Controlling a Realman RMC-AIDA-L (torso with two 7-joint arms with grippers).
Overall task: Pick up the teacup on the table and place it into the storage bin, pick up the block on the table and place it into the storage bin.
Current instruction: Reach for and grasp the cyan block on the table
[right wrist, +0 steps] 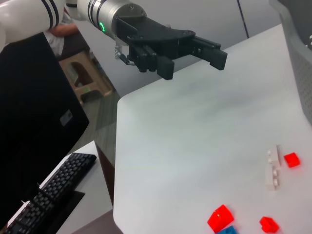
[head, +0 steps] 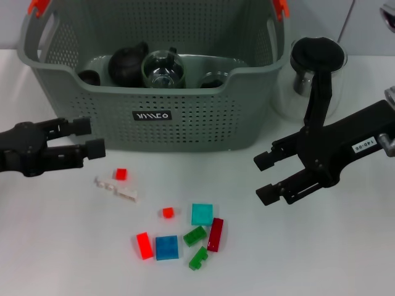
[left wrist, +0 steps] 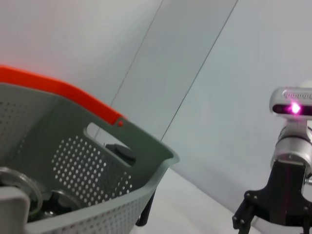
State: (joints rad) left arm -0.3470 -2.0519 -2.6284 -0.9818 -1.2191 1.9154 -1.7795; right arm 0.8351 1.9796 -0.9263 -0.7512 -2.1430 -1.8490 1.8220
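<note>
Green block (head: pixel 198 257) lies nearest, crowded by other blocks; left gripper (head: pixel 88 138) and right gripper (head: pixel 266 177), fingers spread and empty, flank the storage bin (head: pixel 154 92) — a mis-grab could scatter neighbours.

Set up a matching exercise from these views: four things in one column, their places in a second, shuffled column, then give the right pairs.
Things
1. dark round teapot
2. square teal plastic block
3. glass kettle with black lid
4. left gripper

Places
A. on the table beside the grey perforated storage bin, behind the right gripper
B. inside the bin
C. hovering open over the table, near the bin's front corner
D. among loose blocks on the white table

Pairs: 1-B, 2-D, 3-A, 4-C
</note>
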